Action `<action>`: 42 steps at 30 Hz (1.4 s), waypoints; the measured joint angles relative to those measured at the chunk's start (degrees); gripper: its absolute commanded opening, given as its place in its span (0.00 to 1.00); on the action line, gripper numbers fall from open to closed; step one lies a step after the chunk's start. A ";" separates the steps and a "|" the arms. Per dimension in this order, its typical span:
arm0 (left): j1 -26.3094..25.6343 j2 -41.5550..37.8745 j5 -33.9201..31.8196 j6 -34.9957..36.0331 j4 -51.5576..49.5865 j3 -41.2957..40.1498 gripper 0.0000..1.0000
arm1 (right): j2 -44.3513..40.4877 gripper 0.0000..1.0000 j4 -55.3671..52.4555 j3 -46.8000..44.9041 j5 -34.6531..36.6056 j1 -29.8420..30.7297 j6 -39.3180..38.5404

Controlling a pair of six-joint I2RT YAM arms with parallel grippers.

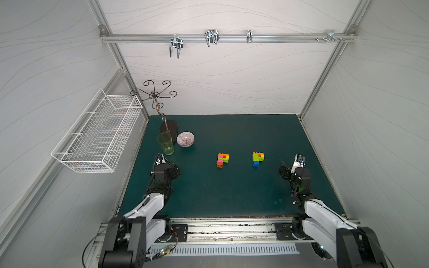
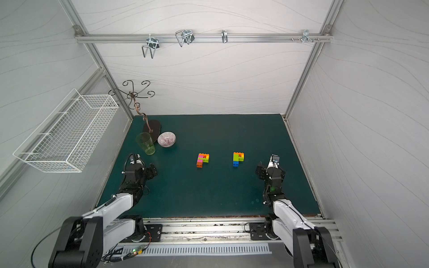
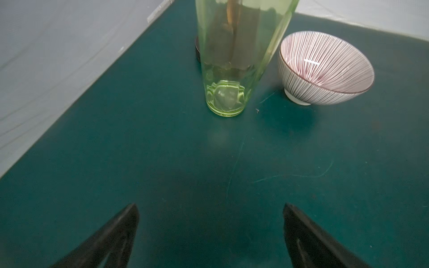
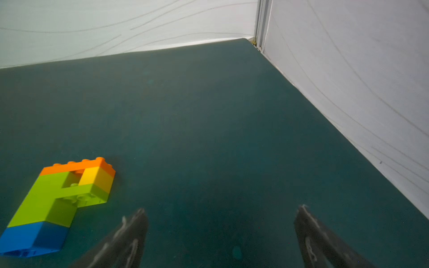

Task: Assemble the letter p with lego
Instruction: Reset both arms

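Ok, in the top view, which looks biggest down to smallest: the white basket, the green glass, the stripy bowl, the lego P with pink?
1. white basket, though it hangs nearer the camera.
2. green glass and stripy bowl: too alike to rank.
3. lego P with pink: smallest.

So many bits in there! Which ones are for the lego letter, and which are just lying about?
For the job:
pink-orange lego P
green-blue lego P

Just lying about:
glass
bowl
hook stand
wire basket
wall hooks
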 measured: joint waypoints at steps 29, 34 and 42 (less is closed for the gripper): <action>0.31 24.04 8.46 6.64 21.51 8.85 1.00 | 34.88 0.99 20.00 18.23 -13.86 -2.95 -7.78; 0.33 24.04 8.70 6.82 21.49 8.85 1.00 | 34.88 0.99 17.51 18.03 -14.84 -2.86 -7.52; 0.33 24.04 8.70 6.97 21.49 8.85 1.00 | 34.88 0.99 16.87 17.99 -15.45 -1.84 -8.24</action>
